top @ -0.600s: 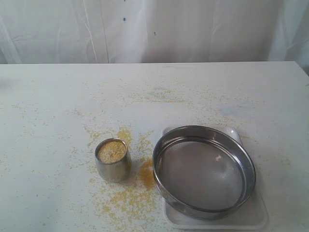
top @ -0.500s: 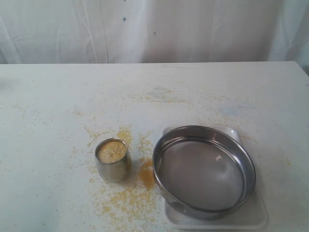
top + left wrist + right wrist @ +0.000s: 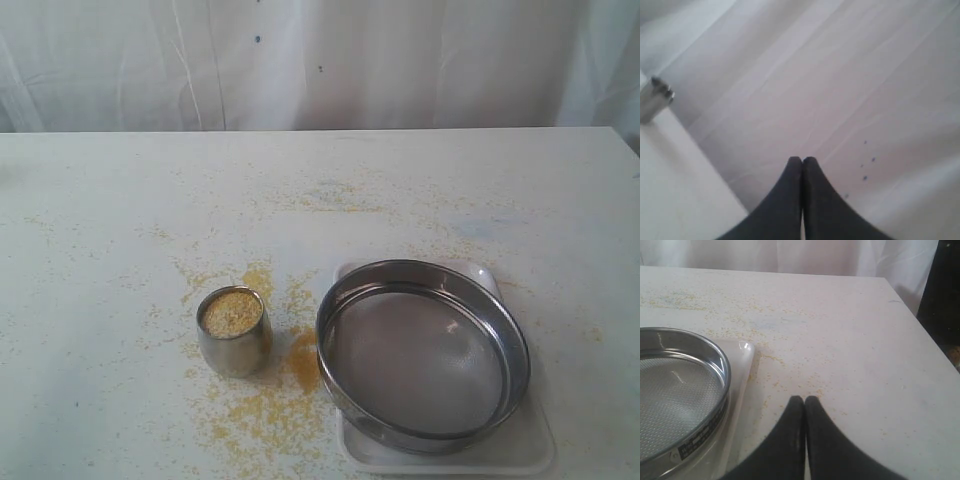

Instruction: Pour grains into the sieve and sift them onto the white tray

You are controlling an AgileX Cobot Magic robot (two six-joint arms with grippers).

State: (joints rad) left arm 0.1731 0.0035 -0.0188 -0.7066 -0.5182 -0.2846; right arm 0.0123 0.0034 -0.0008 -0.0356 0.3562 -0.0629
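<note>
Left pincer [image 3: 802, 161] pressed closed, holding nothing, aimed at white curtain [image 3: 840, 75]; right pincer [image 3: 804, 400] likewise closed and empty above the worktop [image 3: 100, 250]. At five o'clock, near edge — sieve [image 3: 423, 355] resting on the white tray [image 3: 520, 455]. At nine o'clock from it, close by, steel cup [image 3: 234, 350] full of grains [image 3: 232, 312], more strewn around.
</note>
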